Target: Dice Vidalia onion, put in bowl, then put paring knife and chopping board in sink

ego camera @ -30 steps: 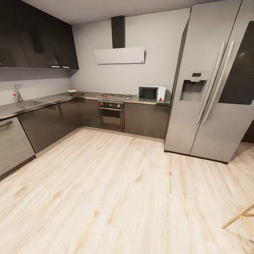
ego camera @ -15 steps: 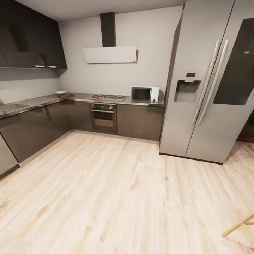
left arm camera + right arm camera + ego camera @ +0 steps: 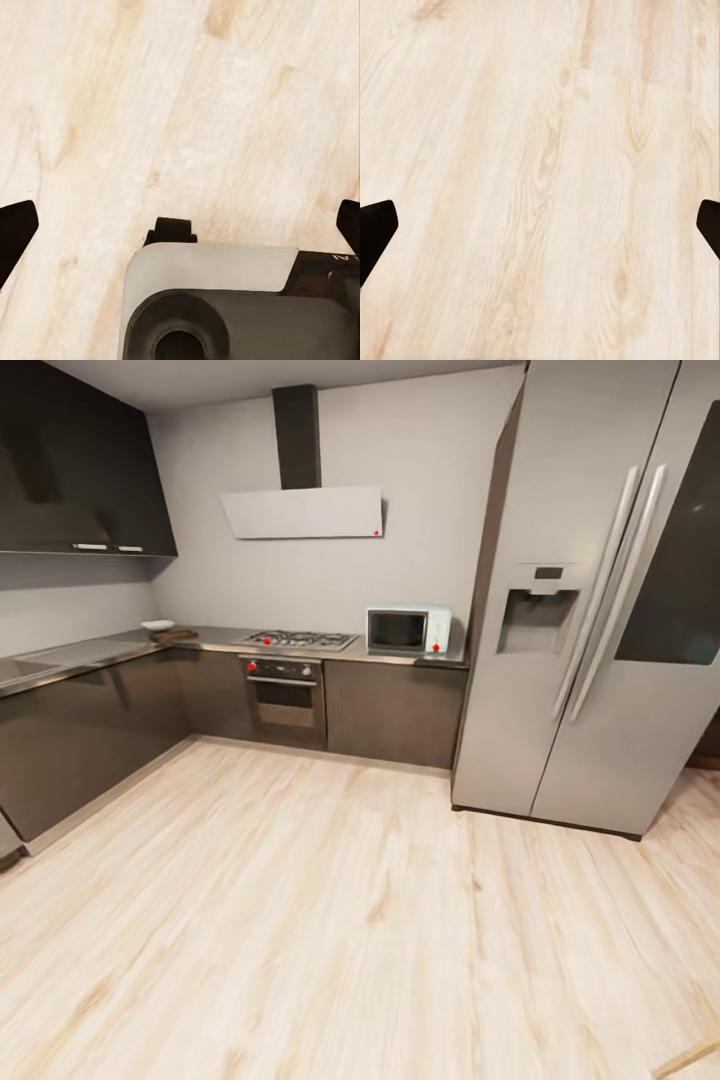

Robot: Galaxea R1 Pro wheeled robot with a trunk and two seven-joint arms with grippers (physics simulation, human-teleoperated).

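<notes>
Pale wooden flooring (image 3: pixel 340 920) spreads out ahead of you, with the L-shaped kitchen beyond it, and you are well away from anything you need to touch. Of the task's things, the bowl (image 3: pixel 157 625) is a small white shape at the far corner of the tabletop (image 3: pixel 90 650), and the brown patch just beside it looks like the chopping board (image 3: pixel 178 633); both are too small to make out in detail. A sliver of the sink (image 3: pixel 15 668) sits at the left edge of the head view, so the Vidalia onion, which the task puts inside it, is hidden from you, and the paring knife cannot be picked out at this range. Further along the tabletop you have the hob (image 3: pixel 295 640), the oven (image 3: pixel 285 700) beneath it, the microwave (image 3: pixel 405 630) and then the tall fridge (image 3: pixel 590 600). Your left end effector (image 3: pixel 180 225) and right end effector (image 3: pixel 540 232) both point down at bare floor with fingertips spread wide apart and nothing between them, a sensible carrying posture while the base is travelling. Judging by the layout, your next job is to turn left towards the sink.
</notes>
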